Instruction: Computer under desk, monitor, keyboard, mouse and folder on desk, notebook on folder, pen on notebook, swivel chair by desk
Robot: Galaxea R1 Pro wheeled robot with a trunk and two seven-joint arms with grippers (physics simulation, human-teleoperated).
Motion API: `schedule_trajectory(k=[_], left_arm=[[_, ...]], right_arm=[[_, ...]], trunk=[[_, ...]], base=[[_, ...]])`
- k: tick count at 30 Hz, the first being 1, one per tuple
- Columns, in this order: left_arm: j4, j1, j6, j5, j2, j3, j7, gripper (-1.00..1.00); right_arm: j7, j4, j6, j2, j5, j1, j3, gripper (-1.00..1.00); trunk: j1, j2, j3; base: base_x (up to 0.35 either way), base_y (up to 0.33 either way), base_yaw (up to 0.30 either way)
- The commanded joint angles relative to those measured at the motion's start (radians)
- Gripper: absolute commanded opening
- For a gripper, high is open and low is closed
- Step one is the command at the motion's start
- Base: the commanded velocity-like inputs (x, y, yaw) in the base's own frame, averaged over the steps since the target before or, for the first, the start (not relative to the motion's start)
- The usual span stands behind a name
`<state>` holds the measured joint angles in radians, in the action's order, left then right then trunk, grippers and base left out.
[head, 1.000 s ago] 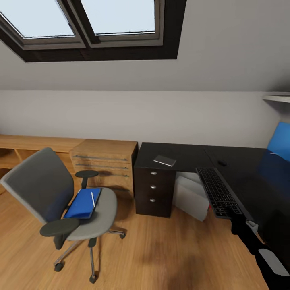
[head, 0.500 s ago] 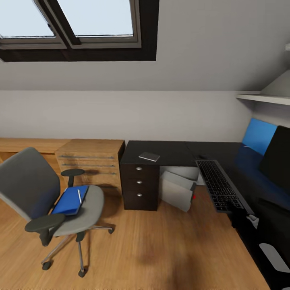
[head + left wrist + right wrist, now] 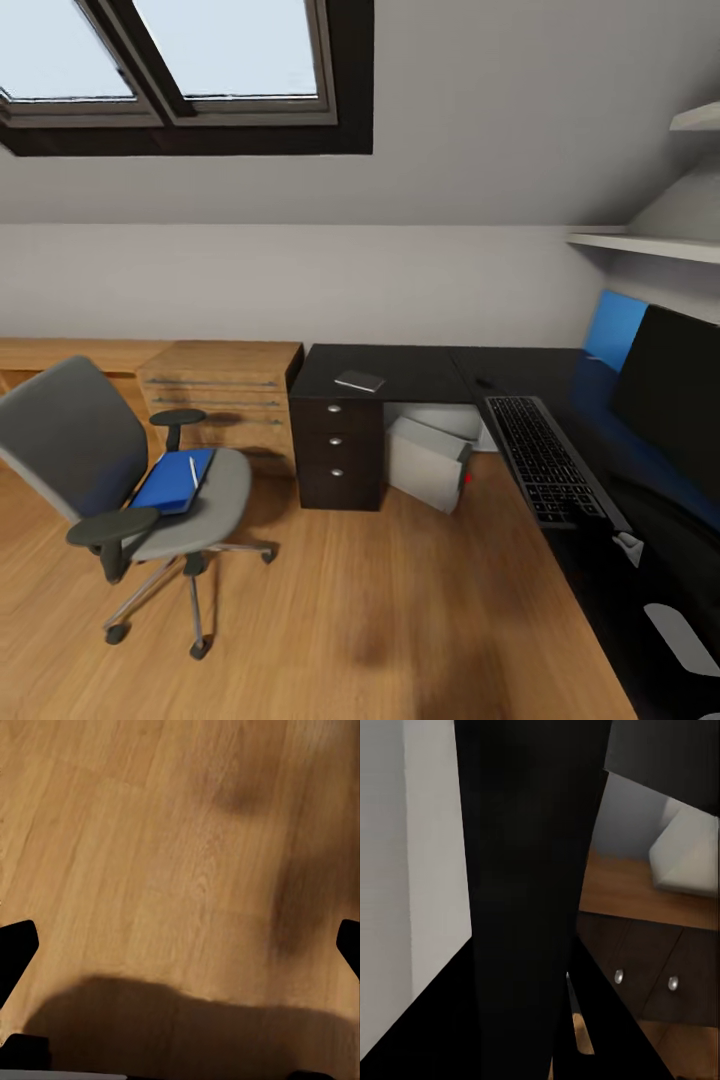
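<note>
The left gripper (image 3: 180,945) was spread wide over the bare wooden floor (image 3: 172,847), holding nothing. The right gripper held the keyboard up. The blue folder (image 3: 172,482) lay on the swivel chair (image 3: 120,480) seat with the pen (image 3: 193,471) on it. The notebook (image 3: 359,380) rested on the desk (image 3: 420,372), the monitor (image 3: 672,400) behind the keyboard, the computer (image 3: 428,462) underneath.

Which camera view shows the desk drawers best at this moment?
The head view: all three drawers with their silver knobs face the camera at the black desk's left end. The right wrist view catches two knobs on dark drawer fronts; the left wrist view looks at wooden floor.
</note>
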<state>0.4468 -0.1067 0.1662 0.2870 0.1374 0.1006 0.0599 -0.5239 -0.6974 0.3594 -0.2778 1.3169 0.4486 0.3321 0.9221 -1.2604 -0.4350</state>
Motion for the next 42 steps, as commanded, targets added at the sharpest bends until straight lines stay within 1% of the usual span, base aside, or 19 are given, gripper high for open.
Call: schedule_trajectory(k=[1,7,14,19,21,24,26,27,30,33,36,42], left_arm=[[0.000,-0.001,0.004,0.009,-0.001,0.008,0.006,1.00],[0.000,-0.001,0.004,0.009,-0.001,0.008,0.006,1.00],[0.000,-0.001,0.005,0.009,-0.002,0.008,0.006,1.00],[0.000,-0.001,0.004,0.009,-0.002,0.008,0.006,1.00],[0.000,-0.001,0.004,0.009,-0.002,0.008,0.006,1.00],[0.000,-0.001,0.004,0.009,-0.002,0.008,0.006,1.00],[0.000,-0.001,0.005,0.009,-0.001,0.008,0.006,1.00],[0.000,-0.001,0.005,0.009,-0.001,0.008,0.006,1.00],[0.000,-0.001,0.005,0.009,-0.001,0.008,0.006,1.00],[0.000,-0.001,0.006,0.009,-0.001,0.008,0.006,1.00],[0.000,-0.001,0.005,0.009,-0.001,0.008,0.006,1.00],[0.000,-0.001,0.006,0.009,-0.001,0.008,0.006,1.00]], right_arm=[[-0.004,0.001,0.010,0.000,0.012,0.001,0.002,-1.00],[-0.002,0.001,0.009,0.000,0.010,0.001,0.002,-1.00],[-0.004,0.002,0.009,0.003,-0.024,0.001,0.002,-1.00],[-0.006,0.001,0.010,0.002,-0.029,0.001,0.002,-1.00],[-0.012,0.001,0.012,0.002,-0.037,0.001,0.002,-1.00],[-0.047,0.001,0.013,0.002,-0.053,0.001,0.002,-1.00],[-0.082,0.001,0.014,0.002,-0.073,0.001,0.002,-1.00],[-0.100,0.002,0.015,0.002,-0.089,0.001,0.002,-1.00],[-0.113,0.002,0.015,0.004,-0.108,0.001,0.002,-1.00],[-0.119,0.001,0.015,0.005,-0.119,0.001,-0.001,-1.00],[-0.122,0.001,0.015,0.007,-0.123,0.001,-0.016,-1.00],[-0.122,0.001,0.015,0.009,-0.123,0.001,-0.019,-1.00]], trunk=[[-0.001,-0.001,-0.001],[-0.001,-0.001,-0.001],[-0.001,-0.001,-0.001],[-0.001,-0.001,-0.001],[-0.001,-0.001,-0.001],[-0.001,-0.001,-0.001],[-0.001,-0.001,-0.001],[-0.001,-0.001,-0.001],[-0.001,-0.001,-0.001],[-0.001,-0.001,-0.001],[-0.001,-0.001,-0.001],[-0.001,-0.001,-0.001]], base=[[-0.316,-0.005,0.000],[-0.161,-0.002,0.000],[-0.044,-0.024,0.000],[-0.124,-0.095,0.000],[-0.025,-0.019,0.000],[-0.010,-0.008,0.000],[-0.004,-0.003,0.000],[-0.002,-0.001,0.000],[0.000,0.000,0.000],[0.000,0.000,0.000],[0.000,0.000,0.000],[0.000,0.000,0.000]])
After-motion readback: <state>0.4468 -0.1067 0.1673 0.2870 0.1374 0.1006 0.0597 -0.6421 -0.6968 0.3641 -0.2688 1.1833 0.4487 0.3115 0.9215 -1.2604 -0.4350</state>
